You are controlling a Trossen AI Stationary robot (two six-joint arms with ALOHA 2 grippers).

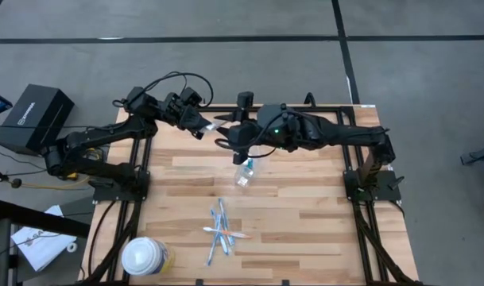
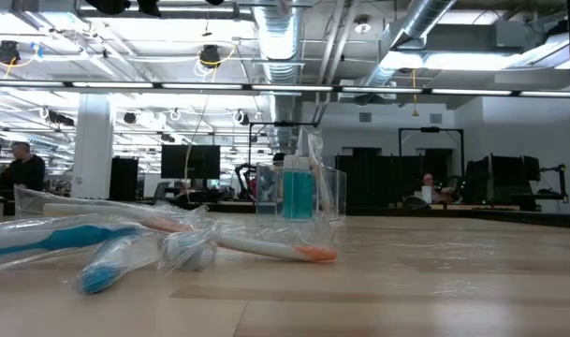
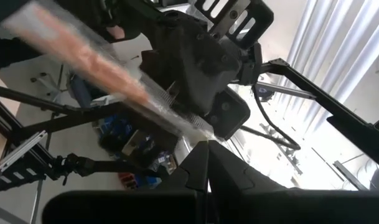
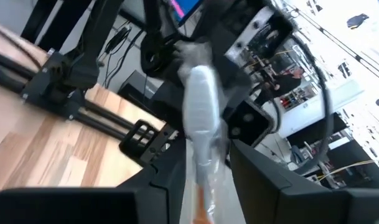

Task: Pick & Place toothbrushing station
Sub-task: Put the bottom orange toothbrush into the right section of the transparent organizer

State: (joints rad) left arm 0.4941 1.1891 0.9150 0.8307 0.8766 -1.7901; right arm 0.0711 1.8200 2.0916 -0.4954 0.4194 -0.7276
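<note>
My left gripper holds one toothbrush in a clear wrapper [image 1: 220, 121] in the air above the table's far edge. My left gripper [image 1: 206, 127] is shut at its white head end, and my right gripper [image 1: 227, 133] is closing around its orange handle part. The small clear cup [image 1: 245, 173] stands upright on its base on the table below them, with a blue tube [image 2: 298, 192] in it. Several wrapped blue, white and orange toothbrushes [image 1: 220, 230] lie in a loose pile nearer the front edge. My left gripper pinches the clear wrapper's tip [image 3: 200, 132] at the toothbrush's bristle end between its two shut fingertips. The toothbrush [image 3: 102, 59] runs straight away from the fingers, clear of the table. My right gripper has the wrapped toothbrush between its two fingers [image 4: 251, 168], which lie along it. The orange handle part [image 4: 201, 202] sits far back between them and the white head [image 4: 198, 99] sticks out beyond the fingertips. The toothbrush is clear of the table.
A large round white-topped yellowish container [image 1: 144, 256] stands at the table's front left corner. A black box [image 1: 35, 115] sits off the table to the left. Bare wood [image 1: 321, 214] lies right of the pile and cup.
</note>
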